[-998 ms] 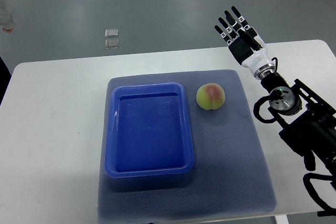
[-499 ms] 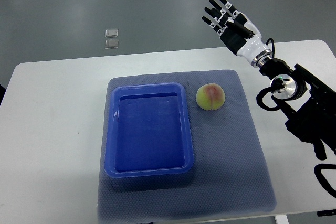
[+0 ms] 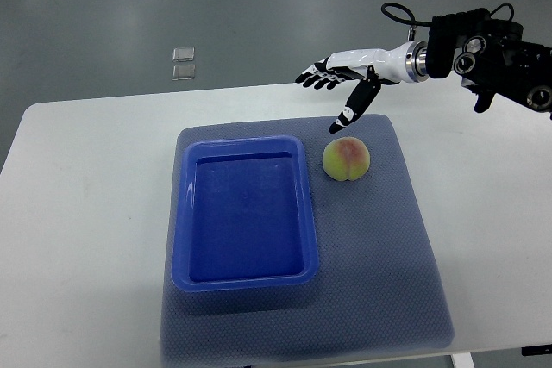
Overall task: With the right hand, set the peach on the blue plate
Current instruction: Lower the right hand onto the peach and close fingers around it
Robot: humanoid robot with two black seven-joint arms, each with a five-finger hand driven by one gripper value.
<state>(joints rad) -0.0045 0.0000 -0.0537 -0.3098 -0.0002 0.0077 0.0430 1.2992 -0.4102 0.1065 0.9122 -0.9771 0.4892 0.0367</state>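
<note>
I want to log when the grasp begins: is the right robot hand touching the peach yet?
Apart. The top view shows grey mat between the right robot hand, open, and the peach.

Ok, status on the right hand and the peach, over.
Right hand open, fingers spread, above and behind the peach, not touching. Peach on the grey mat, right of the blue plate. Plate empty, path clear.

The right hand (image 3: 341,75) has a glossy white back and black fingers (image 3: 310,77) with small white marks near the tips. A silver ring joins its wrist to a bulky black forearm (image 3: 487,49) (round silver fittings show on it), and a black cable (image 3: 398,13) loops above the wrist.
</note>
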